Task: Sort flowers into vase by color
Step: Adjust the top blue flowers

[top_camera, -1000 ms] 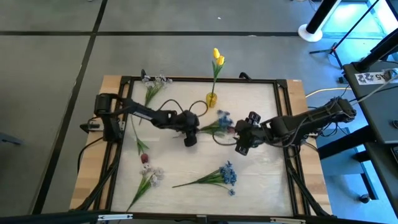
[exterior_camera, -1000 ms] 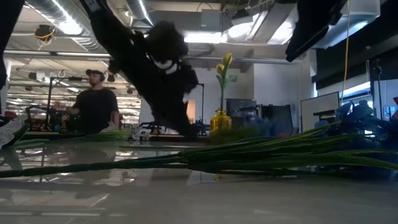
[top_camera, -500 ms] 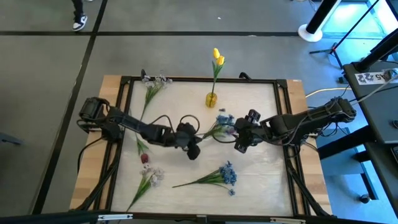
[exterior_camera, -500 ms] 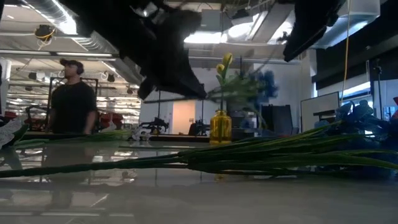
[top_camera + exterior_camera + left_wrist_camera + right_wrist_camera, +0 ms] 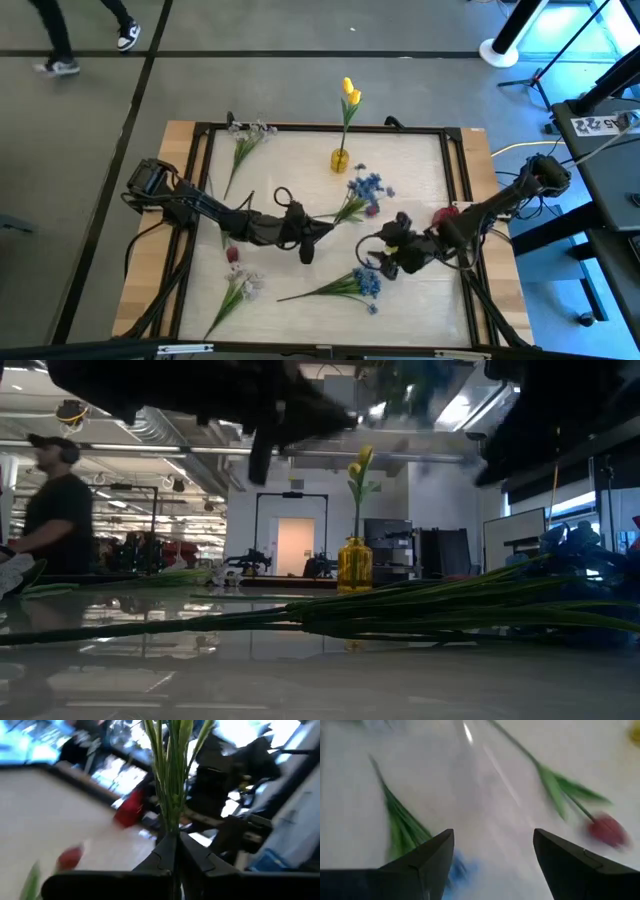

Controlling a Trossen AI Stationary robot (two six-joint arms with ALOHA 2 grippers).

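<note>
From above, my left gripper pinches the stem of a blue flower held near the yellow vase on the desk, while in my right wrist view my right gripper hangs with jaws spread over another blue flower lying flat.

Yellow artificial tulips standing upright in small yellow vase, upper centre; leafy blue cluster hanging mid-frame; white sprigs lying lower left.
</note>
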